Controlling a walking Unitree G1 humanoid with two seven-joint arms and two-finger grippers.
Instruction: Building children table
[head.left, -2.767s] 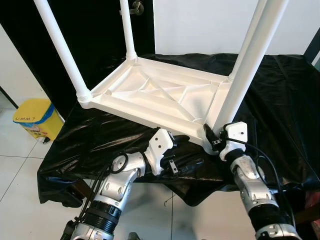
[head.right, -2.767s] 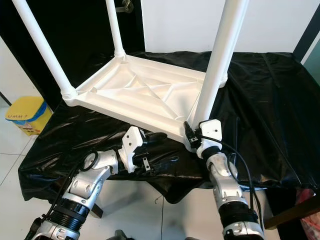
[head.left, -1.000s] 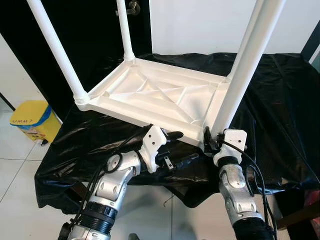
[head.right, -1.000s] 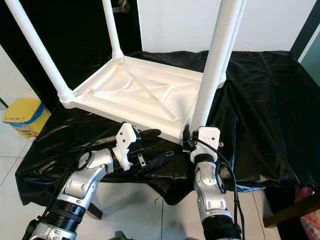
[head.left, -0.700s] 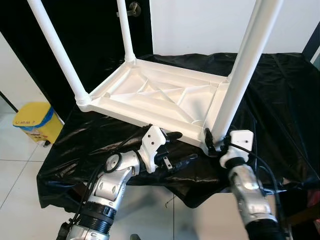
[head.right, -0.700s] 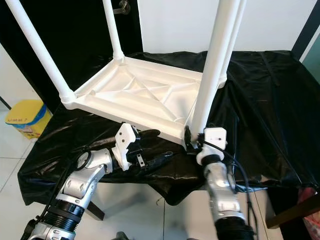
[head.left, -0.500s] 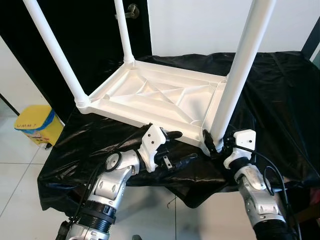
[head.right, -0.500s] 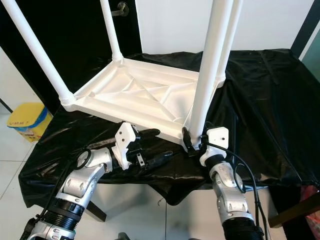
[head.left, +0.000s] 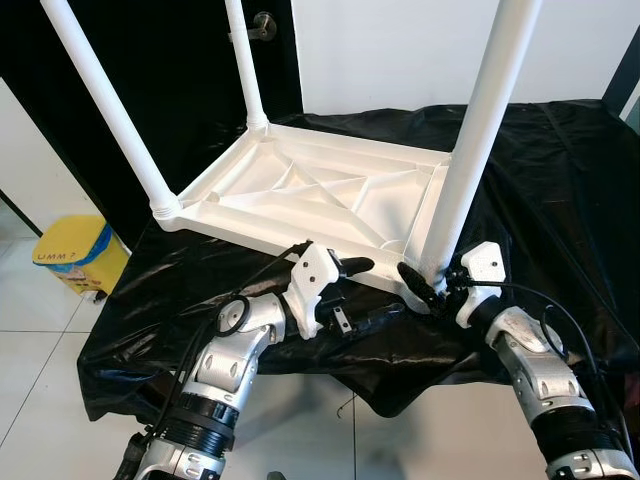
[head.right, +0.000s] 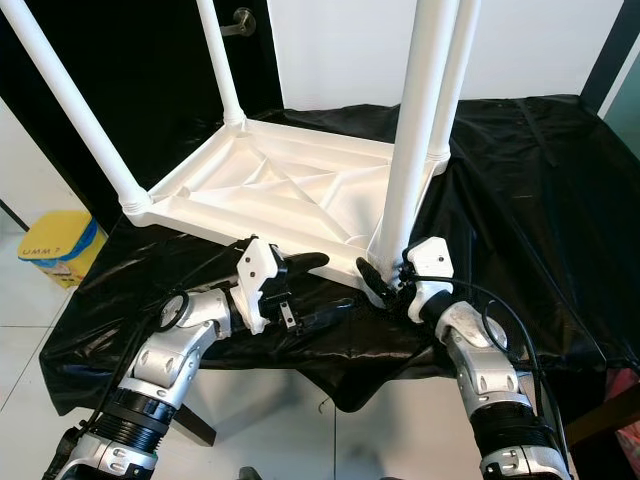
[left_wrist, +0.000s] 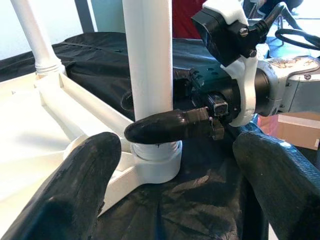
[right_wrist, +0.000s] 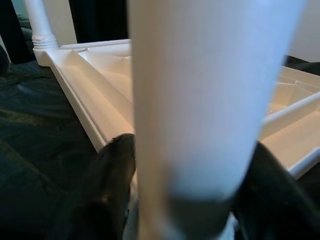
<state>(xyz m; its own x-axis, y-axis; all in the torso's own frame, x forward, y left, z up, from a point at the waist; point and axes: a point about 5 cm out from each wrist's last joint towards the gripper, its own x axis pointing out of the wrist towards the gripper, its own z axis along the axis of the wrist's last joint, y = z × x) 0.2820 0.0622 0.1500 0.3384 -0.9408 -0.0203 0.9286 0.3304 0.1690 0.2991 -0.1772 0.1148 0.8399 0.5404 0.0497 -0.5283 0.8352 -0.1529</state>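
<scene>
Right end effector has swung in low w/ fingers closed round base of near-right leg of inverted children table on worktop; left end effector idles open beside, so leg seating is likely underway.

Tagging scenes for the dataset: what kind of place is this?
Probably a room in a home or office, used as a work spot: tiled floor, dark door with a knob, yellow bin, and an upturned white table on a bench under black sheeting.

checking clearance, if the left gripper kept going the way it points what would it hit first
Probably the right gripper's black finger, in front of the near white table leg, which lies between the open left gripper fingers, with the right gripper closed around its base.
</scene>
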